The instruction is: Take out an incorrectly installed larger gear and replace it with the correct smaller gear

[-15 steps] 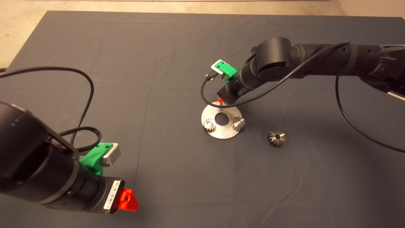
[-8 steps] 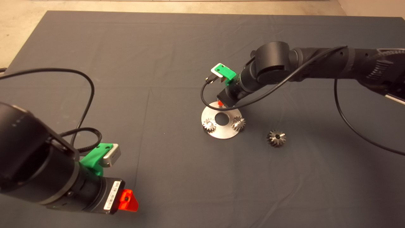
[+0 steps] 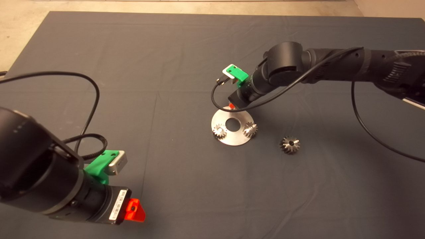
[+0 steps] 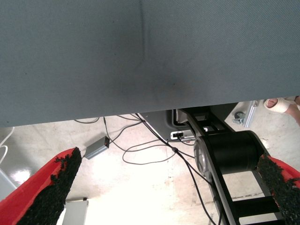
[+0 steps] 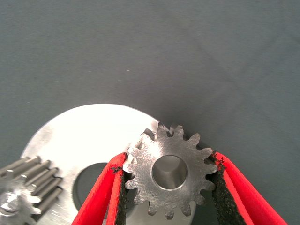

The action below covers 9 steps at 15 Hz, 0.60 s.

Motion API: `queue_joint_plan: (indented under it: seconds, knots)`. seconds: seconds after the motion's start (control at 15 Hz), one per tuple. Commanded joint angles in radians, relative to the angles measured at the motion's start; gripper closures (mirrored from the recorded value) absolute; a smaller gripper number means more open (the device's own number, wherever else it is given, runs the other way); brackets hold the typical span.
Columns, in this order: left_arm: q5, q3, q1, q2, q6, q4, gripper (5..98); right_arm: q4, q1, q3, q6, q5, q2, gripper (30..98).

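at the near left edge of the bench the left pincer (image 3: 134,209) waits, fingers wide apart, holding nothing. further in, on the mat (image 3: 186,66), the larger gear (image 3: 290,145) lies flat, well apart from the plate (image 3: 232,140), which carries two small gears (image 3: 219,131) beside its centre hole. at the plate's far edge the right pincer (image 5: 168,158) is closed on the smaller gear (image 5: 140,166), pads (image 5: 216,187) pressing opposite teeth, bore facing the wrist camera. judged: solid steel, dense for its size, rigid, not fragile, smooth and likely to slip. the toothed rim gives the pads purchase, so a hold across the rim suits it. whether it is seated on the plate cannot be told.
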Motion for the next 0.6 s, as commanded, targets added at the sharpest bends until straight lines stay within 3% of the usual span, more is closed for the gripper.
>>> queue_joint_plan:
  seconds: [0.0,0.53]
  knots:
    - [0.006,0.014,-0.006,-0.001,-0.001,-0.017,6.1,0.014,0.017,-0.007,-0.001,0.016,0.015,89.1]
    - [0.005,0.014,-0.005,0.0,-0.001,-0.017,6.1,0.014,0.015,-0.016,-0.002,0.022,0.018,89.0]
